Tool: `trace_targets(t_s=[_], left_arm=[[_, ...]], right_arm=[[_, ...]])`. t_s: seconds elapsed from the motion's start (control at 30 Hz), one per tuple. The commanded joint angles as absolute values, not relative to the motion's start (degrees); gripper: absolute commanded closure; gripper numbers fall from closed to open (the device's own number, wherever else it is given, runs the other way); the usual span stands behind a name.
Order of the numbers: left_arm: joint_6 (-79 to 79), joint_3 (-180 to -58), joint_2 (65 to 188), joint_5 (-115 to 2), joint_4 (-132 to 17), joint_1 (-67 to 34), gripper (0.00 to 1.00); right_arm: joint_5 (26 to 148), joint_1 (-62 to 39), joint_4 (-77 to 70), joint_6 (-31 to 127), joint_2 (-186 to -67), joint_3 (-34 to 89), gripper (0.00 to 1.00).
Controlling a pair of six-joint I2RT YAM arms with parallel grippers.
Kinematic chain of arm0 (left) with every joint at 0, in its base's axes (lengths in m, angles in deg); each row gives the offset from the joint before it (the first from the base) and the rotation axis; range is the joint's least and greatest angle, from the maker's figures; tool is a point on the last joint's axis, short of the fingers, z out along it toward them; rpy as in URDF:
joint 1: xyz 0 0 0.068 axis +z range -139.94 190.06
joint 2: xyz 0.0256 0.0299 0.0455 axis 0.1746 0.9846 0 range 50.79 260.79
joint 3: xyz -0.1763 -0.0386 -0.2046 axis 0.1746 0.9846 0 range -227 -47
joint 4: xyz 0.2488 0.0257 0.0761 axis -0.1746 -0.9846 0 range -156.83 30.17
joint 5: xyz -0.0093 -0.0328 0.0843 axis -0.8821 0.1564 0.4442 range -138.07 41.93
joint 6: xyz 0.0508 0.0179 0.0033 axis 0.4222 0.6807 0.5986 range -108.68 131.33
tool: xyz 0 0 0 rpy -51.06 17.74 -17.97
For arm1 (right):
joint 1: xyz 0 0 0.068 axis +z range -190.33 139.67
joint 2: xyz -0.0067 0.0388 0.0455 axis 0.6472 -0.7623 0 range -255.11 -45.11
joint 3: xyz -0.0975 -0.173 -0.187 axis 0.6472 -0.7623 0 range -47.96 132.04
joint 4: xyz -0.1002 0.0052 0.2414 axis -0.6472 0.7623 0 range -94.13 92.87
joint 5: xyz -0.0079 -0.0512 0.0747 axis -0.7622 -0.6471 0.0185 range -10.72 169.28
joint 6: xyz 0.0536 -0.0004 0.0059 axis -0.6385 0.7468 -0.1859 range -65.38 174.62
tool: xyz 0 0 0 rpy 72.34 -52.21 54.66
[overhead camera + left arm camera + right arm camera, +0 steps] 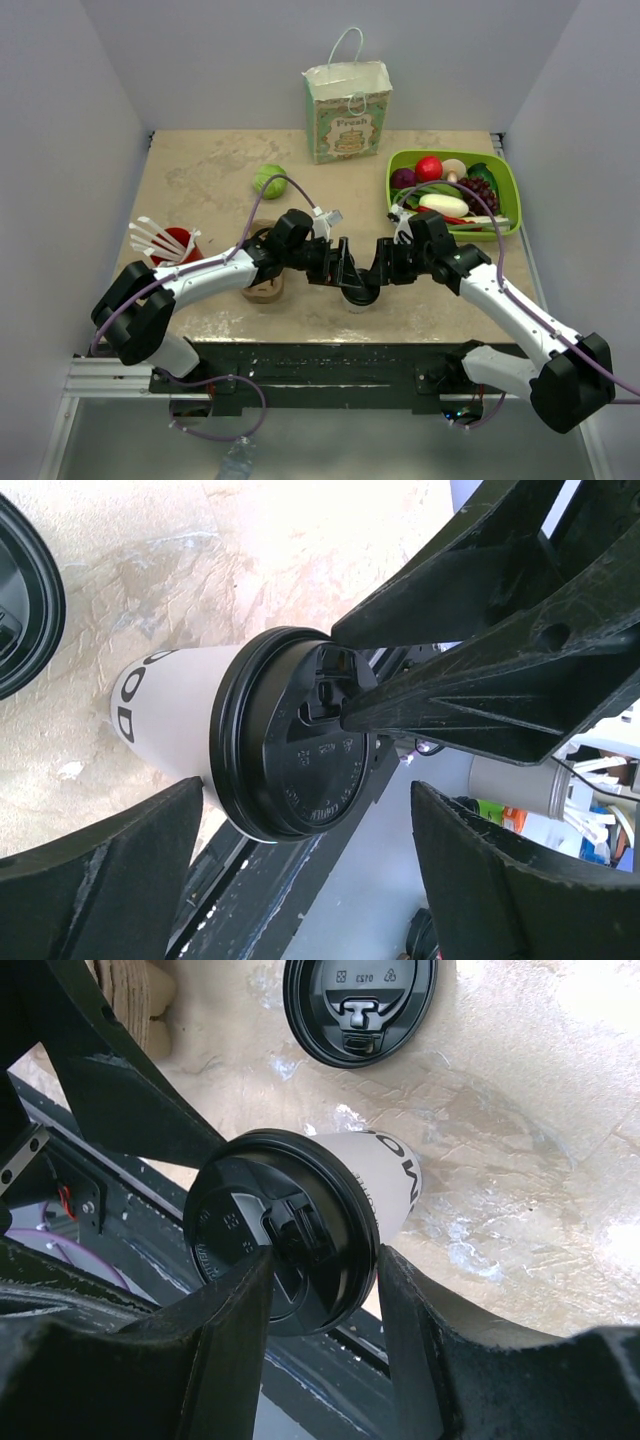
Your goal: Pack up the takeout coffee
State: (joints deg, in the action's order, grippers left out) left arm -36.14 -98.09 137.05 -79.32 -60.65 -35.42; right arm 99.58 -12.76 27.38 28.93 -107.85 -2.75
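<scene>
Top external view: small white paper takeout coffee cup point(358, 300), capped with a round black plastic lid, stands at the near edge of the mottled beige desk point(200, 170), midway between both arms.

Right hand point(325, 1270): half closed, fingers at the lid, not gripping it.

Left hand point(305, 815): wide open, fingers flanking the cup, apart from it, holding nothing.

Handling, as judged: light, thin-walled, easily crushed. The lid may pop off if lifted by it alone, so better taken round the paper wall just under the rim and kept upright.

Surface: smooth, stone-look, probably slick.

Loose flat black lid point(360, 1005) lies near. Handled paper bag point(347, 110) stands at the back. Pale plain walls on three sides.
</scene>
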Motion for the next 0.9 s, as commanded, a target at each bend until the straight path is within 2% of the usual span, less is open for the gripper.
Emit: trace_targets(t_s=[0.0,0.27,0.5,0.73,0.87], left_arm=[[-36.23,-98.06,137.27,-78.75,-62.46,-35.73,0.12],[-35.17,-96.48,137.18,-76.11,-65.9,-35.73,0.13],[-36.66,-95.87,138.59,-75.85,-63.35,-35.82,0.23],[-37.45,-96.3,139.21,-73.39,-65.28,-35.65,0.32],[-38.16,-95.51,140.35,-71.9,-65.9,-35.38,0.43]], right_arm=[[100.64,-12.91,25.49,28.16,-107.6,-3.49,0.51],[99.41,-12.91,25.84,28.43,-106.98,-5.6,0.5],[100.91,-12.91,23.2,26.58,-107.25,-7.18,0.51],[94.84,-12.91,25.75,25.97,-107.16,-6.92,0.54],[93.08,-12.91,25.75,26.14,-107.95,-8.15,0.54]])
